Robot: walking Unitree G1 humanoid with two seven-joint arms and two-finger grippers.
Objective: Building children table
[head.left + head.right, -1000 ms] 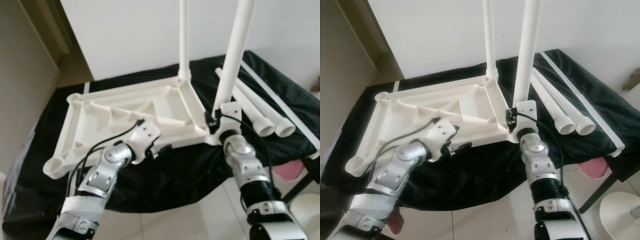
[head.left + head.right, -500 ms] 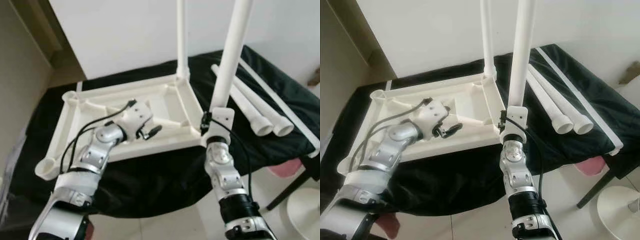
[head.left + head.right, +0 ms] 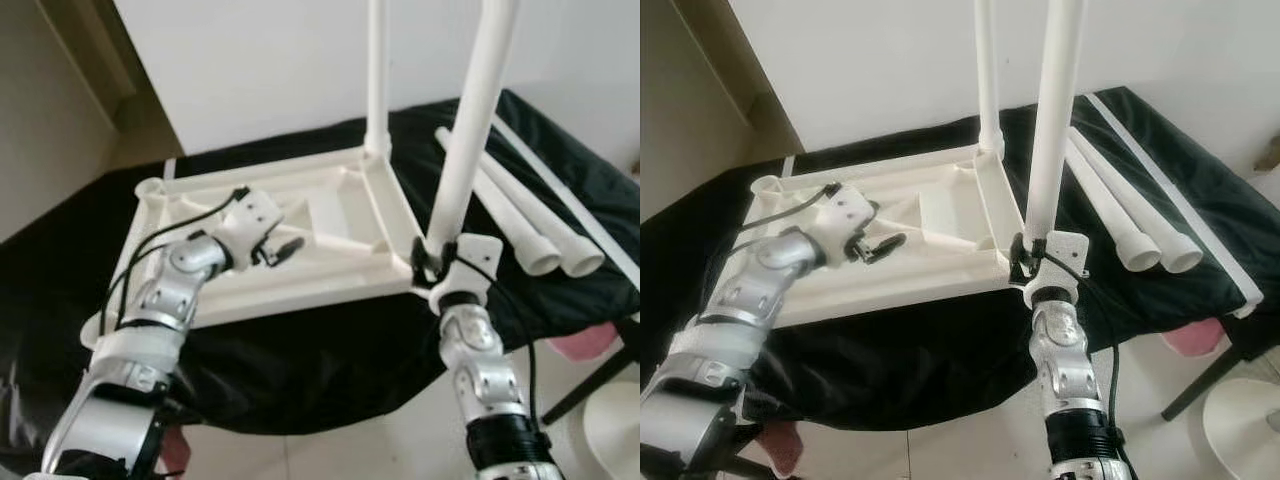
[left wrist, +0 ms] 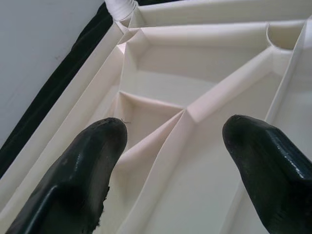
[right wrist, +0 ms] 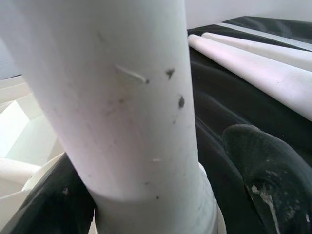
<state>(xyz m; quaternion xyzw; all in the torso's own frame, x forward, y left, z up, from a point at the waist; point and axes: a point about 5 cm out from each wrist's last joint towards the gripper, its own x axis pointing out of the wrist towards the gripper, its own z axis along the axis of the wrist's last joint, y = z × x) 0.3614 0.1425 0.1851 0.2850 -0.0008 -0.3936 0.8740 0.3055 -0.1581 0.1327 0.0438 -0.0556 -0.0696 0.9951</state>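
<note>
Tabletop (image 3: 300, 262) lies upside-down on black cloth (image 3: 330, 350) so sockets face up. R gripper (image 3: 1025, 262) stands open around upright leg (image 3: 465, 150) at near corner socket; L gripper (image 3: 285, 247), fingers spread, hovers over ribs. Two spare legs (image 3: 530, 230) beside.

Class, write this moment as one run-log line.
right gripper: open around near leg at corner socket | left gripper: open over tabletop underside | spare legs: on black cloth
</note>
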